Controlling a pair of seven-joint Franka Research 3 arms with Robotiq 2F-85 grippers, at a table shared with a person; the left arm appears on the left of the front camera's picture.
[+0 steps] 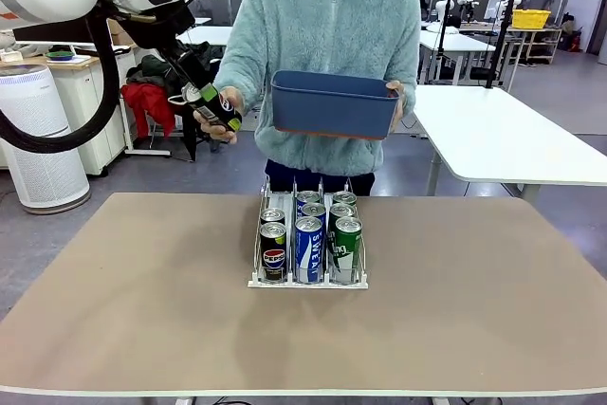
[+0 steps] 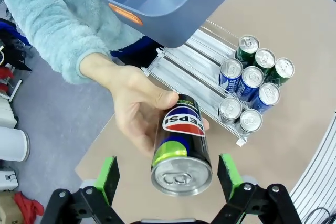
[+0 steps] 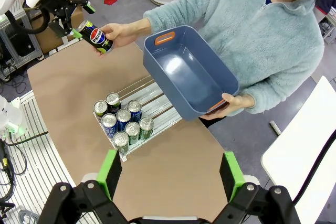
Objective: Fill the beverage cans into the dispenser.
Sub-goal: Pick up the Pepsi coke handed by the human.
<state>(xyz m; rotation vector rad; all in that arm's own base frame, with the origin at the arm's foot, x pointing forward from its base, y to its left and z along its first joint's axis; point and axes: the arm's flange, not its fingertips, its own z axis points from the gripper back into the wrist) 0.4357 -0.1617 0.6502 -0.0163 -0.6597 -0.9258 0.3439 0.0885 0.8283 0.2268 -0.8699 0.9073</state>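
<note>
Handover shot, basically; black Pepsi can [image 2: 181, 148] held out in a hand [image 2: 134, 109] beyond the table's far left edge, silver top aimed straight down the left claw [image 2: 168, 179]; long axis in line with the approach, not across it, so pads would meet the can's round sides if pushed forward. Left claw wide open, green pads [image 2: 108, 178] on either side of the can's top end, gripping nothing yet; looks like a short push forward then a squeeze, just guessing. Right claw [image 3: 170, 174] released too, hanging high over the near side of the table, well apart from that can; left clearly the nearer one. Other hand [image 1: 396, 101] holding up a blue bin [image 1: 332, 101], looks empty. Rack [image 1: 308, 282] mid-table with eight cans [image 1: 310, 246] already in; left lane one can shorter than the other two, so probably headed there.
</note>
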